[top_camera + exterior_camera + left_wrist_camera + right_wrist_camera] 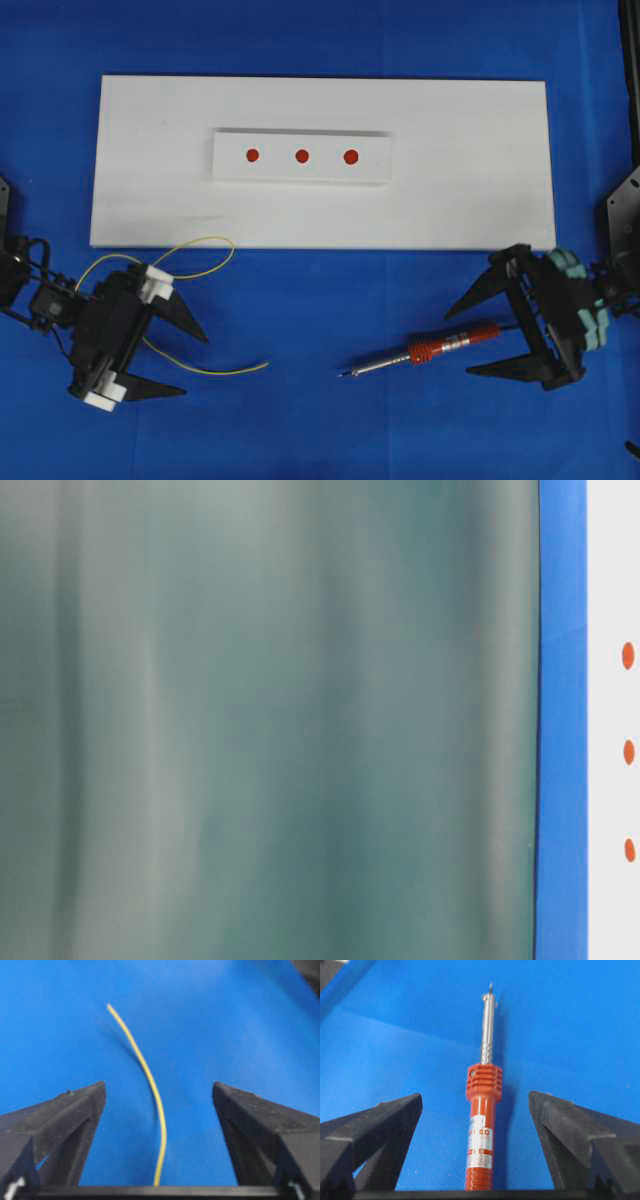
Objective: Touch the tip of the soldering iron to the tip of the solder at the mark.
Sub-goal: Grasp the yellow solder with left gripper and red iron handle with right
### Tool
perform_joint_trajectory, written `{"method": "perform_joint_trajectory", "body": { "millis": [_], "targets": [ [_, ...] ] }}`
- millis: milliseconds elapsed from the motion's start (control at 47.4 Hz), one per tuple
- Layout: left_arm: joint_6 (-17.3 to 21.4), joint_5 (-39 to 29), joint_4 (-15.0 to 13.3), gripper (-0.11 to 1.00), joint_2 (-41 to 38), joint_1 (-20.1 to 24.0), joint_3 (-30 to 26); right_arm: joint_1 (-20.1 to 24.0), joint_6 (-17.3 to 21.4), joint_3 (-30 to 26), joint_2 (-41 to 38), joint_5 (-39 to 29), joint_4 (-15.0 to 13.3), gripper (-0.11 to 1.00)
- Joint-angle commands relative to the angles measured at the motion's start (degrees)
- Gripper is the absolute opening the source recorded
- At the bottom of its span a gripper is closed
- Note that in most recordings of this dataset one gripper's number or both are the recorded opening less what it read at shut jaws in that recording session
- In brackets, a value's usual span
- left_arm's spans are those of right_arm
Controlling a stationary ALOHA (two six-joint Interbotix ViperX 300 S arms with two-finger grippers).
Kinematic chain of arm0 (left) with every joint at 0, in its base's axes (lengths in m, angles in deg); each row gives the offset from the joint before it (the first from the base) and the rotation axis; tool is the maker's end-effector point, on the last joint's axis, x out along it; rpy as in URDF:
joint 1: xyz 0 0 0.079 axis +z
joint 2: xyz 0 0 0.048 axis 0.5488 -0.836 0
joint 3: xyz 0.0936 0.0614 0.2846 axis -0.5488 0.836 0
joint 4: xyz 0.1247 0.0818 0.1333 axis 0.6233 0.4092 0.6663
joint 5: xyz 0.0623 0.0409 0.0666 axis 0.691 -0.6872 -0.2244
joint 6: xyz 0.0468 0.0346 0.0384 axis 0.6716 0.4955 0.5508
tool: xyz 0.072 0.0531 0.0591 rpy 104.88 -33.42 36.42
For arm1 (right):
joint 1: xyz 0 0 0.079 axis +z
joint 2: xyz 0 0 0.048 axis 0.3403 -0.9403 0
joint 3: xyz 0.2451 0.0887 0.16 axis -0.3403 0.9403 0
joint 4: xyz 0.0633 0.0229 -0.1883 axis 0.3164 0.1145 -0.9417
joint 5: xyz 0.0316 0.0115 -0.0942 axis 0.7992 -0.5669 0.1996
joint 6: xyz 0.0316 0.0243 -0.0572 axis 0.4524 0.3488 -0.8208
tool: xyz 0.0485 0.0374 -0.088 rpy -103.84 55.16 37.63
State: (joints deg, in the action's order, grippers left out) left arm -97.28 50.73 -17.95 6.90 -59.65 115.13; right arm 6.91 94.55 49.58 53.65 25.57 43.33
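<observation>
The soldering iron (425,352) lies on the blue mat, silver tip pointing left; in the right wrist view its red-orange handle (482,1130) lies between the wide-apart jaws, untouched. My right gripper (468,338) is open around the handle's end. The solder (205,262) is a thin yellow wire looping on the mat; in the left wrist view the wire (150,1085) runs between the jaws, untouched. My left gripper (195,365) is open over it. Three red marks (302,155) sit on a small white block.
A large white board (470,150) lies across the far half of the mat, carrying the small block (370,168). The table-level view is mostly a blurred grey-green surface (270,720), with three red marks at its right edge.
</observation>
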Motion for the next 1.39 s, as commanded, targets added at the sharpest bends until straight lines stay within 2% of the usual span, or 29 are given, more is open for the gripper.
{"method": "perform_joint_trajectory", "body": {
  "millis": [0, 232, 380, 464, 549, 760, 823, 1161, 1287, 1372],
  "targets": [
    [-0.18, 1.49, -0.09, 0.81, -1.93, -0.53, -1.05, 0.53, -0.09, -1.32, -3.16, 3.08, 0.88, 0.89],
    [-0.18, 3.52, -0.09, 0.71, -6.86, -1.76, -1.41, 1.41, 0.26, -2.46, -9.76, 6.15, 2.81, 0.88],
    [-0.09, 3.69, 0.0, 0.5, -9.14, -2.64, -2.2, 2.2, 0.35, -3.96, -12.83, 6.24, 3.08, 0.78],
    [0.35, 3.69, 0.0, 0.35, -10.46, -2.72, -3.08, 2.2, 0.26, -4.83, -14.77, 6.59, 3.08, 0.69],
    [0.62, 3.69, 0.0, 0.26, -11.43, -2.81, -3.69, 2.29, 0.26, -5.19, -16.61, 7.29, 2.9, 0.58],
    [0.62, 3.34, 0.0, 0.03, -12.13, -2.9, -4.31, 2.2, 0.18, -4.66, -18.02, 9.93, 2.81, 0.15],
    [0.18, 3.25, 0.0, 0.03, -11.95, -2.9, -4.22, 2.2, 0.18, -4.48, -18.02, 9.93, 2.81, 0.06],
    [0.09, 0.97, 0.0, 0.03, -8.53, -2.81, -3.6, 2.02, -0.18, -4.04, -15.73, 8.09, 2.72, 0.06],
    [0.0, -3.96, 0.0, 0.03, -3.96, -2.55, -3.78, 1.23, -0.7, -4.13, -11.6, 4.13, 2.72, 0.06],
    [0.0, -9.76, 0.0, 0.03, 0.79, -2.37, -4.39, 0.35, -1.58, -4.48, -7.73, -0.26, 2.72, 0.06]
  ]
}}
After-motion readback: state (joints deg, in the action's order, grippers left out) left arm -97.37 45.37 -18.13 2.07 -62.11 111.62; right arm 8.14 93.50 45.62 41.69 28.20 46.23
